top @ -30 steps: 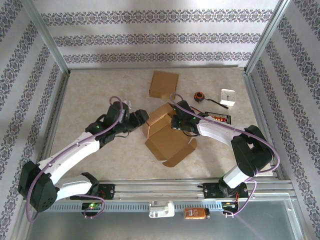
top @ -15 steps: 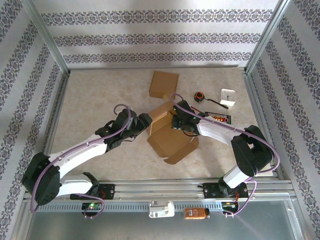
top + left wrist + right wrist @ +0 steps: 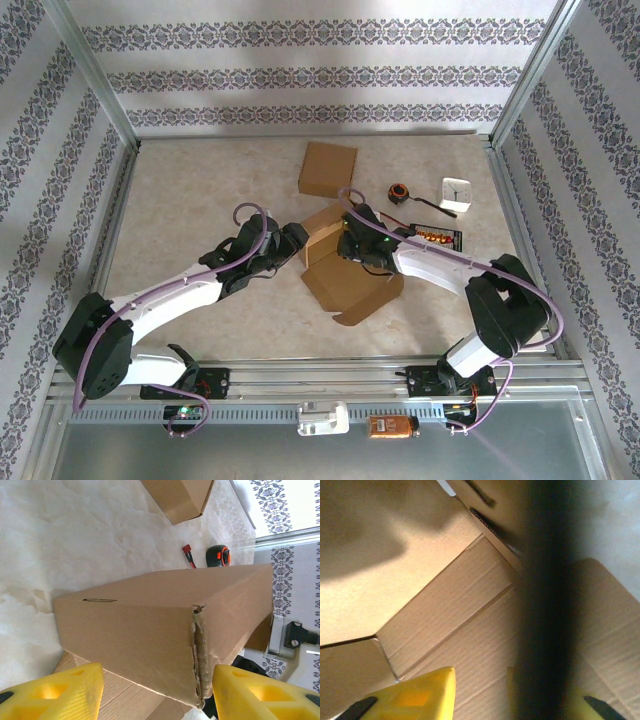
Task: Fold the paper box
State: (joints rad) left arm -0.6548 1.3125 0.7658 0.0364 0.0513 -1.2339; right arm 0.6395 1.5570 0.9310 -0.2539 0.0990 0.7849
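**Left arm up at the box; right fingers parted**

Change over the last second: the left end effector (image 3: 297,240) has moved slightly right. It now sits right up at the left side of the paper box (image 3: 352,290), where it was already close earlier. I cannot tell whether they touch. The box's flat panels have slid slightly right, and its raised wall stands steeper. The right end effector (image 3: 347,246) holds roughly its earlier spot, over the box's right inner side.

Box and end effectors:
- The box lies mid-counter, half folded, with flat panels on the near side and one wall raised on the far side.
- In the left wrist view the yellow fingers (image 3: 55,690) stand apart. The raised wall's torn corner seam sits between them and just ahead, and no squeeze is seen.
- In the right wrist view a yellow finger (image 3: 415,695) hangs over the inner panels, with the fingers apart.
- A dark blurred strip (image 3: 542,605) runs between those fingers, closer to the other one. I cannot tell what it is.

Room, near to far:
- Bare counter separates the box's front flap from the rail (image 3: 300,370).
- To the left, open counter runs out to the frame.
- To the right, a packet (image 3: 440,237) lies near, beside the right forearm.
- Farther off sit a tape measure (image 3: 398,192) and a clock (image 3: 456,193).
- A second box (image 3: 327,168) lies beyond the raised wall, apart from it.
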